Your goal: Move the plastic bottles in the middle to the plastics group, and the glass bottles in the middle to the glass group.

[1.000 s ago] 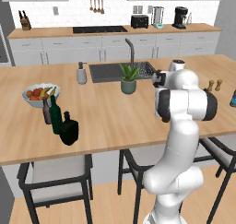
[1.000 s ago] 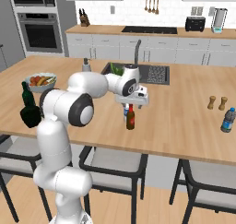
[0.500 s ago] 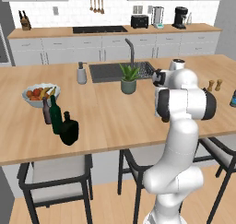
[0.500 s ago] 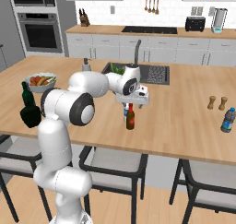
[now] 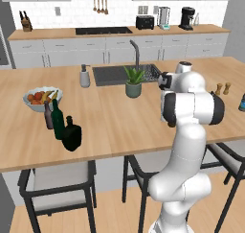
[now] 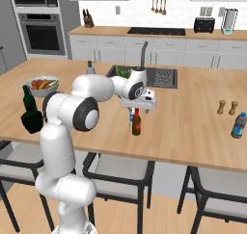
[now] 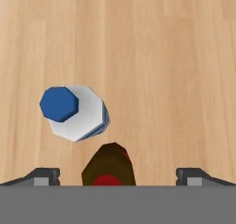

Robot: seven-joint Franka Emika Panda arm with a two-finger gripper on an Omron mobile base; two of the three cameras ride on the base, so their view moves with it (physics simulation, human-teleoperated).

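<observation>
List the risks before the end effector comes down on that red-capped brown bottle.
1. In the hand view a white plastic bottle with a blue cap stands right beside the small brown bottle; a descending finger might strike it and tip it.
2. The open end effector straddles the red cap, which sits closer to one finger than the other, so closing may push the slim bottle over.
3. The brown bottle stands towards the counter's front edge; a knock might send it off.

1. You have three glass bottles beside the fruit bowl [image 5: 40,99]: tall green [image 5: 57,120], squat black [image 5: 72,133], slim grey-brown [image 5: 48,115].
2. Farther from the bowl: one brown red-capped bottle [image 6: 136,122].
3. Two blue-capped plastic bottles: [image 7: 76,110], [image 6: 238,125].
</observation>
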